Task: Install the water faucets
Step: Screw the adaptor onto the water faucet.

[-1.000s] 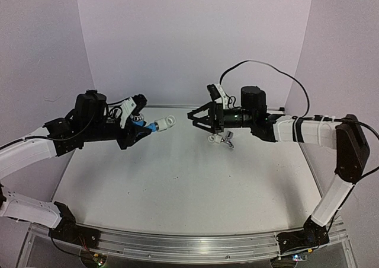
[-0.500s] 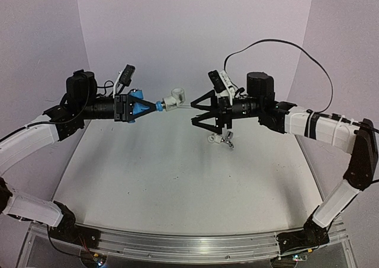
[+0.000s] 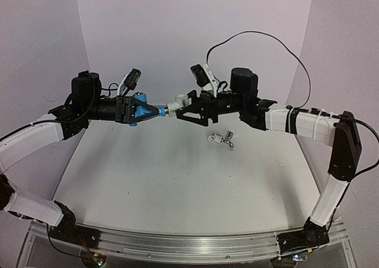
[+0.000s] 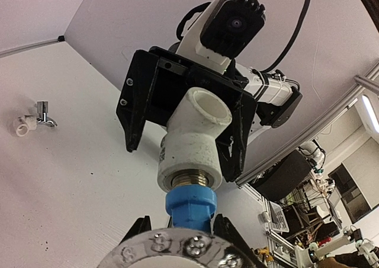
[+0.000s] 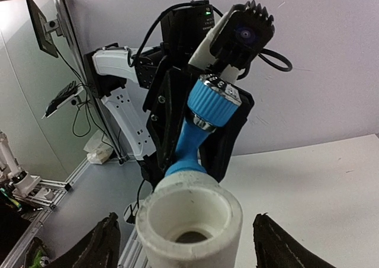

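Worktop [image 3: 148,185] is carrying the silver faucet [image 3: 227,139], which is lying on its side with a small white fitting [image 3: 212,139] on its end, right of centre and well below the two arms. Nothing is standing between the claws; the right arm's black cable [image 3: 260,37] is looping high behind them.

I am holding the blue faucet [image 3: 160,110] in the left claw [image 3: 153,111], which is clamping its body with the jaws drawn in. The faucet's threaded end is sitting inside a white elbow fitting [image 3: 177,101], and the whole piece is hanging in the air above the far part of the worktop.

The right claw [image 3: 181,106] is straddling that elbow fitting with its jaws apart. In the right wrist view I am seeing a gap between the fitting [image 5: 189,214] and each finger [image 5: 100,247], so it is gripping nothing.

Against a second ago, the left arm is sitting higher and pointing straight across. The right claw, then well apart from the elbow fitting and over the silver faucet, is now around it with narrower jaws. The silver faucet is lying where it was.
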